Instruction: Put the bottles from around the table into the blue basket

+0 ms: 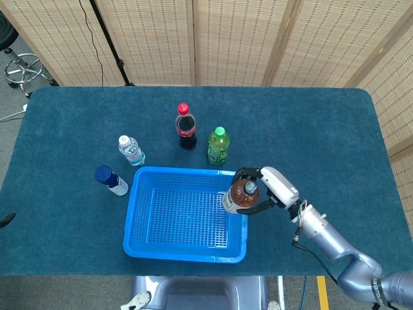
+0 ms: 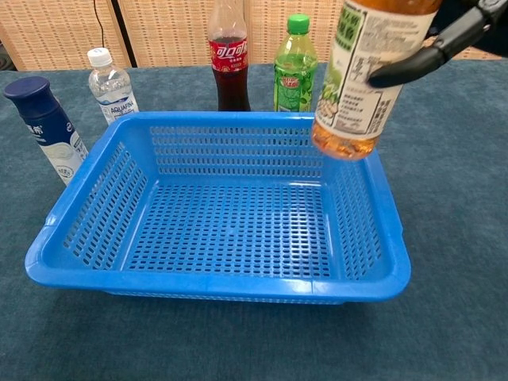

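— Looks like a lab or test studio, not a home.
— Agreed: woven folding screens (image 1: pixel 239 39) behind a felt-covered table (image 1: pixel 310 123), a stand's black pole (image 1: pixel 106 39) with trailing cable, a wheeled stool (image 1: pixel 22 68) on grey flooring.

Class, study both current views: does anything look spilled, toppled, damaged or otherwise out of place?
Nothing stands out. The four bottles on the table stand upright and capped, and the blue basket sits flat and empty. The right hand holds the tea bottle roughly upright in the air over the basket's right edge.
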You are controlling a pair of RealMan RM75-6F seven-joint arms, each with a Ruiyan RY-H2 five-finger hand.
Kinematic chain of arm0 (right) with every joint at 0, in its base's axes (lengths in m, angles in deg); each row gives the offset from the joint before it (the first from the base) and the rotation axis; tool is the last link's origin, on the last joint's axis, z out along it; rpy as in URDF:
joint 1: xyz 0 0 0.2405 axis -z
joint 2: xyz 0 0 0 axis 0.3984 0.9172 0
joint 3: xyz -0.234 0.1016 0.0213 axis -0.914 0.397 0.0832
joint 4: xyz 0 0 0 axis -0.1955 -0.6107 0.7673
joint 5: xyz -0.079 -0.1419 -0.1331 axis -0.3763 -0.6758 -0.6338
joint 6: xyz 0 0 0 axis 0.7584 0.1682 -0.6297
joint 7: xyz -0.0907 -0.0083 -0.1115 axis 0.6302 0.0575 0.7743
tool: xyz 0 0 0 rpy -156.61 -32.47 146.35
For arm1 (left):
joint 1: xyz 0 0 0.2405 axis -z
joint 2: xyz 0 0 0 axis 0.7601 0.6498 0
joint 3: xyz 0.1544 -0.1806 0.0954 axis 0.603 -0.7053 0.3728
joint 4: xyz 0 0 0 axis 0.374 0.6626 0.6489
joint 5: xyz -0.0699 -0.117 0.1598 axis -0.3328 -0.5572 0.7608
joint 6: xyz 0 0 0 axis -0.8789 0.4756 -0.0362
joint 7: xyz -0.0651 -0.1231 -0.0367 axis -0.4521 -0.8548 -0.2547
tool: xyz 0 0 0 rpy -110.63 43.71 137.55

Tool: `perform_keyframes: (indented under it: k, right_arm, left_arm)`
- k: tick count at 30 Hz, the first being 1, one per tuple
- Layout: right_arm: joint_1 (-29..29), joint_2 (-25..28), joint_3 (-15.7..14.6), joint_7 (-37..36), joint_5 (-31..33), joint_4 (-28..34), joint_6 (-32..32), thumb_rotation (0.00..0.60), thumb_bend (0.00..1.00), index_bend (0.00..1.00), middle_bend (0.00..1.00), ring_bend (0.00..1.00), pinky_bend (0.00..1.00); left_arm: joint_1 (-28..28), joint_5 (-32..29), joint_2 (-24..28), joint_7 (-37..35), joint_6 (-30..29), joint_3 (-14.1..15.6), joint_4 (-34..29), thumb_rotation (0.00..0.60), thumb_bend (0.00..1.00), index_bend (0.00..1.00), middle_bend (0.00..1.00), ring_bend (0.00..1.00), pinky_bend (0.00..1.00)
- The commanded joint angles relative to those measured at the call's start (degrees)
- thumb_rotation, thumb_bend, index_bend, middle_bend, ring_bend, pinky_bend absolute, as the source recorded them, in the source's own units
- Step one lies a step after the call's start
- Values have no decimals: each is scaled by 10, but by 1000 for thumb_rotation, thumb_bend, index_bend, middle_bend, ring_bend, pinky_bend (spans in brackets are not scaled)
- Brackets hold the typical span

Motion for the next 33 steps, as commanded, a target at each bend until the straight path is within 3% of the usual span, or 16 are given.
perform_keyframes:
  k: [1, 11, 17, 19, 21, 23, 26, 29, 33]
  right_arm:
    - [-14, -31, -21, 36, -8, 0, -20, 600, 169, 644, 742, 513, 590]
    - [-4, -59, -81, 98, -33, -20, -25, 600, 169, 645, 744, 507, 590]
    - [7, -55, -112, 97, -55, -15, -12, 600, 163, 610, 720, 481, 582]
    - [8, -57, -121, 93, -66, -24, -6, 600, 100, 508, 634, 422, 555]
    - [8, -61, -131, 89, -79, -33, -1, 600, 22, 364, 466, 314, 477]
    - [7, -61, -136, 88, -86, -38, 0, 600, 0, 186, 230, 139, 321]
    - [5, -57, -142, 98, -90, -40, 0, 600, 0, 24, 24, 3, 104]
    - [8, -49, -142, 110, -86, -34, 4, 600, 0, 0, 0, 0, 11]
    - [19, -22, -134, 121, -76, -7, 32, 600, 0, 0, 0, 0, 0]
  left_arm:
    - [0, 0, 0, 1, 1, 0, 0, 600, 0, 0, 0, 0, 0]
    - [-2, 1, 4, -17, 0, -1, 6, 600, 0, 0, 0, 0, 0]
    - [-3, 3, 4, -19, 1, 0, 5, 600, 0, 0, 0, 0, 0]
    - [-3, 6, 4, -17, 0, 1, 4, 600, 0, 0, 0, 0, 0]
    - [-4, 8, 3, -14, -2, 2, 3, 600, 0, 0, 0, 0, 0]
    - [-4, 9, 2, -12, -3, 3, 2, 600, 0, 0, 0, 0, 0]
    - [-5, 9, 2, -11, -3, 3, 2, 600, 0, 0, 0, 0, 0]
    - [-5, 8, 2, -13, -3, 3, 2, 600, 0, 0, 0, 0, 0]
    - [-4, 7, 3, -14, -2, 2, 3, 600, 0, 0, 0, 0, 0]
